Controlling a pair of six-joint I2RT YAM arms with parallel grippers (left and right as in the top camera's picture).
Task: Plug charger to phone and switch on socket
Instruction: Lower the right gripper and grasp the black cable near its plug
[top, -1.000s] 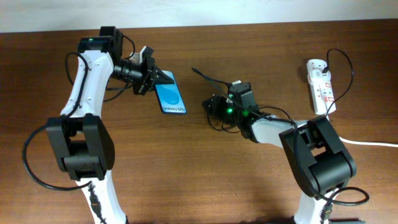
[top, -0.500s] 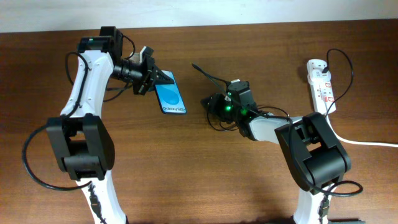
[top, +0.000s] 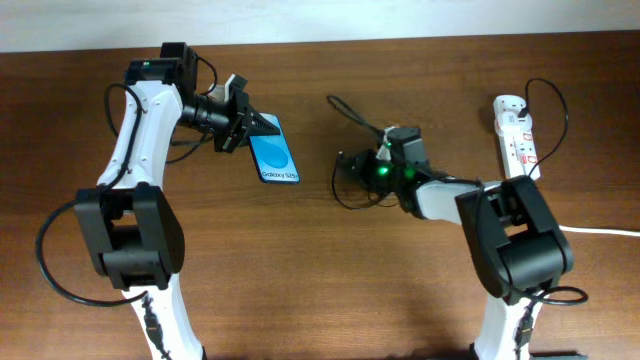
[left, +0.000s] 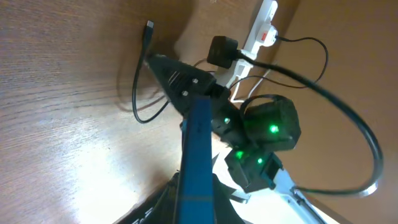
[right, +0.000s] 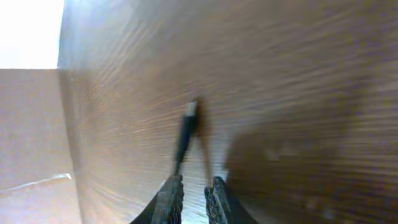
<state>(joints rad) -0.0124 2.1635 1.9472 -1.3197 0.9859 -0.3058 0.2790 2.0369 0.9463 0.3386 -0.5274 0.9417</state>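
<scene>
Charger (right: 184, 138) jutting beyond right pincer (right: 193, 186) — not yet nipped between narrowed fingers (right: 169, 198), left pincer (top: 250, 126) clamping phone (top: 274, 153)

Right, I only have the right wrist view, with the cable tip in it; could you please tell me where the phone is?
Observer: The phone is gripped at its top edge by the left hand.
Operator: Thank you. How does the tip sit relative to it?
Observer: The charger tip is to the phone's right, apart from it and not plugged in.
Operator: And the socket?
Observer: The socket lies at the table's far right.
</scene>
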